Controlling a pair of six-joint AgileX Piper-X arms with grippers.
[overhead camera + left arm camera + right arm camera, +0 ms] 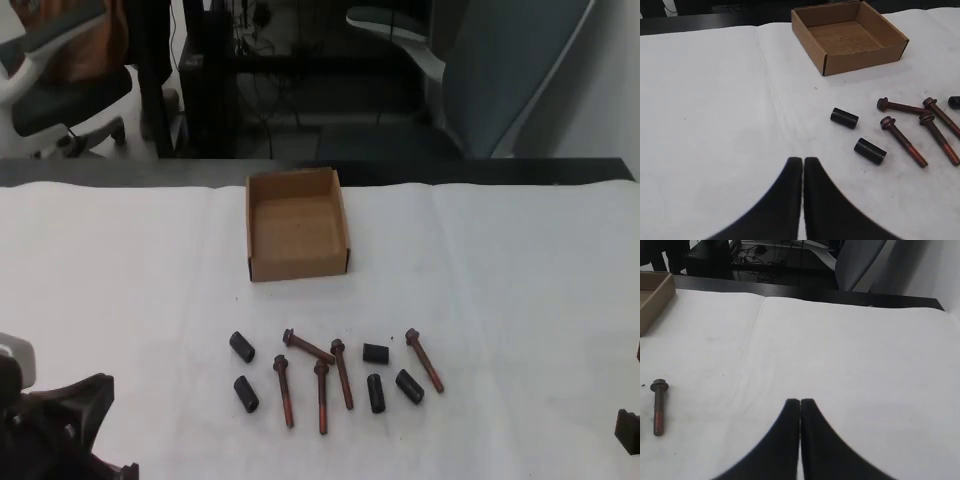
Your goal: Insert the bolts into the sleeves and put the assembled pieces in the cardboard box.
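So: opening step, by my reading. Nothing is paired and nothing is boxed, so the first pickup is what's in hand.

Tabletop [520, 300]: white cloth, all parts lying loose on it.

Box [298, 267]: cardboard, open top, at the far middle, well apart from the parts. No pieces in it yet.

Left hand [803, 161]: fingers pressed together, holding nothing, low over bare cloth at the near left. Right hand [800, 402]: likewise closed and holding nothing, at the near right. Both will have to open before anything else.

Bolts [343, 373]: five counted. Rusty red, lying flat between the box and me, heads mostly toward the box. Four bunch in the middle and the fifth lies at the right end, nearest my right hand. That looks like the right hand's pick.

Sleeves [246, 393]: five counted. Short black tubes on their sides, two at the left end of the cluster and three toward the right. None has a bolt in it. The left pair is closest to my left hand.

Five and five, so five pieces to make. The next move calls for gripping a sleeve across its body with the bore left free, then lining the bolt's shank up with it. My guess is the sleeves may roll if nudged.
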